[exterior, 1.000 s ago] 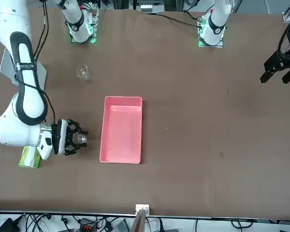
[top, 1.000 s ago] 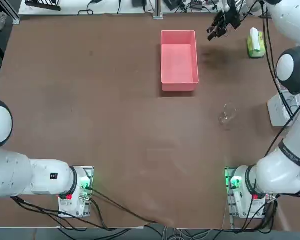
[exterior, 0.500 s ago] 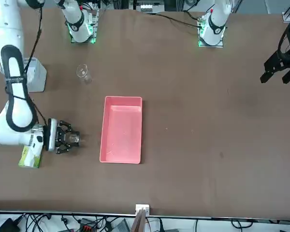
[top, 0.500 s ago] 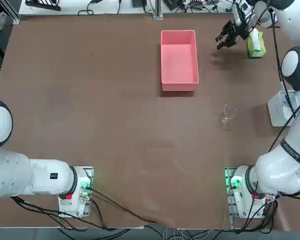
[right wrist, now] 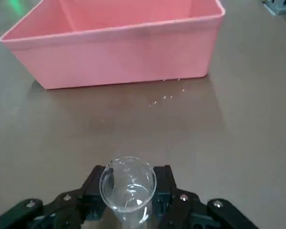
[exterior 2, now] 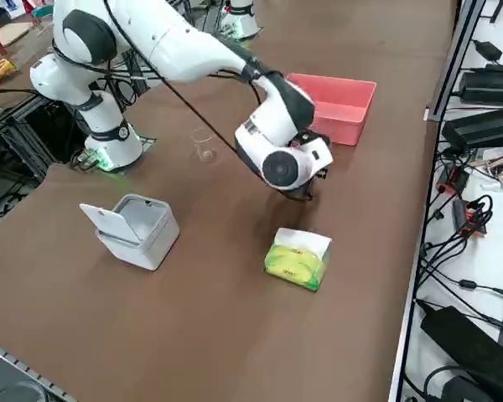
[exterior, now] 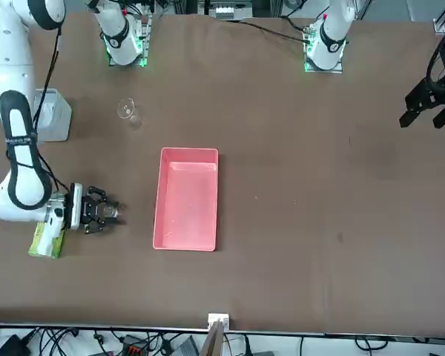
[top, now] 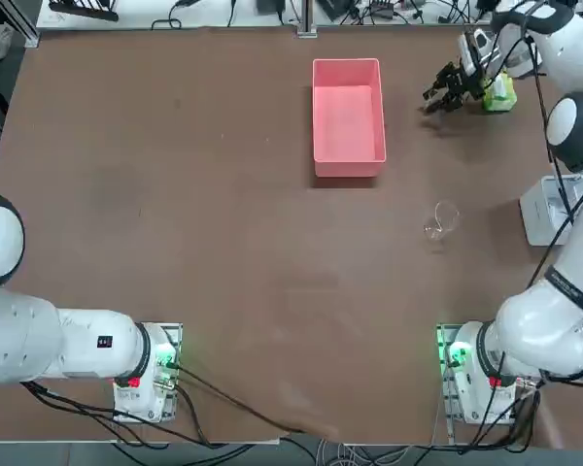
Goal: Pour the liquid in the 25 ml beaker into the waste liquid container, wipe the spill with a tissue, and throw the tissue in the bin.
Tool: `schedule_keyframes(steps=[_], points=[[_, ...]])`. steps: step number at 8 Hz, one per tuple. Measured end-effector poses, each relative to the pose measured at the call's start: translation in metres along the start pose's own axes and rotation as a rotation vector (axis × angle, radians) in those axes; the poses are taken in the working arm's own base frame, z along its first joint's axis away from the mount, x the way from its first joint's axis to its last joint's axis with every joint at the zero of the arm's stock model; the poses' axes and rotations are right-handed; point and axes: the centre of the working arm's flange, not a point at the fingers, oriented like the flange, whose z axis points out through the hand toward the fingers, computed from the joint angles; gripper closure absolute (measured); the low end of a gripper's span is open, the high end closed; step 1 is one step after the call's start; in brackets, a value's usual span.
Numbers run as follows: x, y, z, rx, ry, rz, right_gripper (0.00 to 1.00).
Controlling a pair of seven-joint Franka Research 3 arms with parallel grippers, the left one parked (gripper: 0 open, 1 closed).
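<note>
The 25 ml beaker (right wrist: 127,183), tiny and clear, stands upright between my right gripper's fingers. My right gripper (top: 439,97) (exterior: 107,213) is shut on it, low over the table between the waste liquid container and the yellow-green tissue pack (top: 498,92) (exterior 2: 298,258). The waste liquid container (top: 349,165) (right wrist: 124,57) is a pink rectangular tray at the far middle of the table. Small droplets (right wrist: 164,95) glint on the table in front of its wall. A white tissue (exterior 2: 300,243) sticks out of the pack. The light grey bin (top: 539,214) (exterior 2: 138,230) stands with its lid up at the right edge.
A larger clear glass beaker (top: 443,221) (exterior: 127,111) stands alone on the table between the pink tray and my right arm's base. My right arm's elbow hangs over the bin's side of the table.
My right gripper has carried the small beaker away from the pink tray's far corner, toward the tissue pack and lower to the table. Nothing else has moved.
</note>
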Motion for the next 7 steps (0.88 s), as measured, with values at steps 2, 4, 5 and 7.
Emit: schedule_keyframes(steps=[2,4,5,7], points=[[-0.0159,-0.0025,0.0049,0.0,0.016,0.002,0.47],[-0.0155,-0.0021,0.0044,-0.002,0.017,-0.004,0.46],[-0.0155,-0.0021,0.0042,-0.002,0.017,-0.006,0.4],[-0.0168,-0.0023,0.0032,-0.004,0.017,-0.006,0.35]])
